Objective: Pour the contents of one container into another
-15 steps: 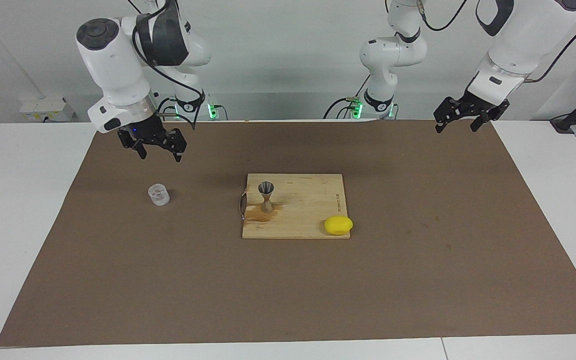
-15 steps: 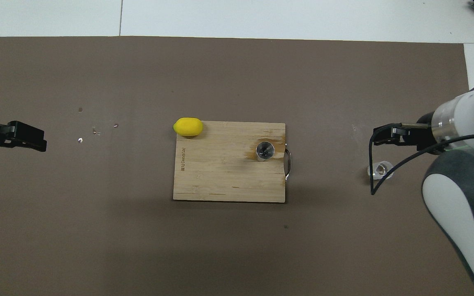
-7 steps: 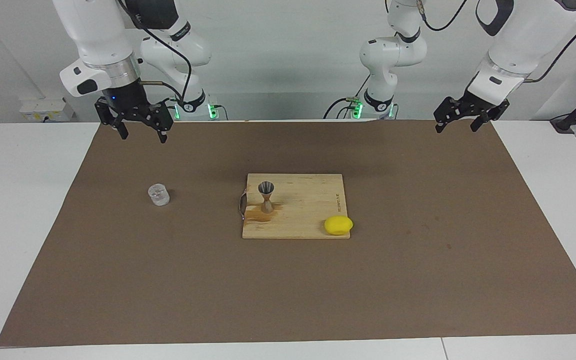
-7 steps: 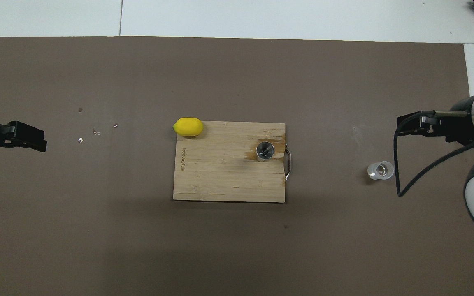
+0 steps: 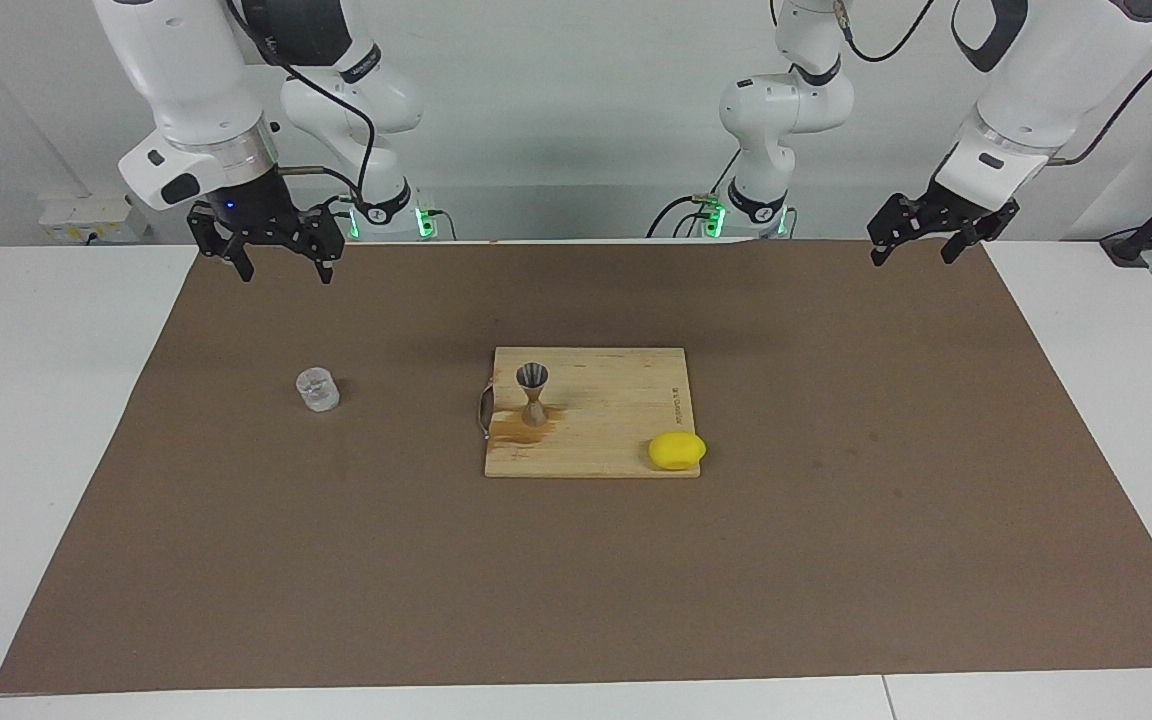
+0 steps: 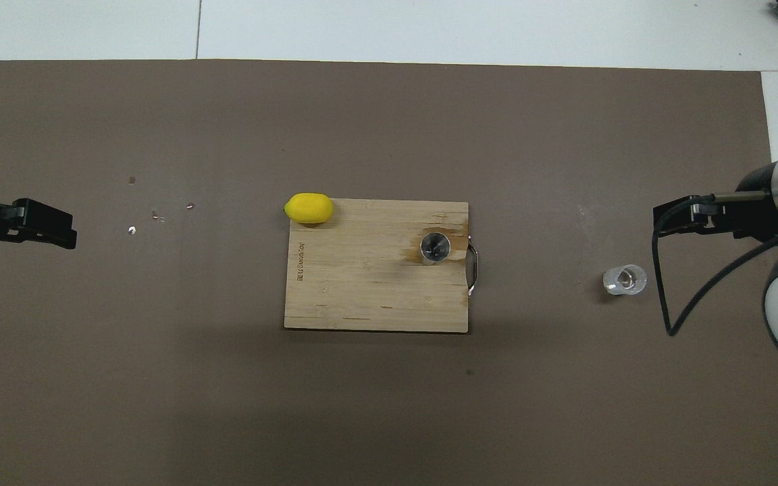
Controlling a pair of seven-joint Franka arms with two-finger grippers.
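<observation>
The right gripper (image 5: 281, 268) hangs near the mat's (image 5: 836, 560) side edge at the right arm's end, fingers spread, holding nothing. The glass tumbler (image 5: 317, 390) stands upright on the mat, mouth up. The jigger (image 5: 533, 393) stands upright on the cutting board (image 5: 616, 400), long axis vertical. A lemon (image 5: 677, 451) sits at the board's corner. The left gripper (image 5: 921, 250) waits, fingers spread

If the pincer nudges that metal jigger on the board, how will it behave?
The jigger probably tips easily: it stands upright on a small cone with a narrow waist. Once down, its round cones would likely roll across the cutting board. Its smooth metal looks slippery, so a grasp at the waist seems safest. The stained patch under it may be wet.
</observation>
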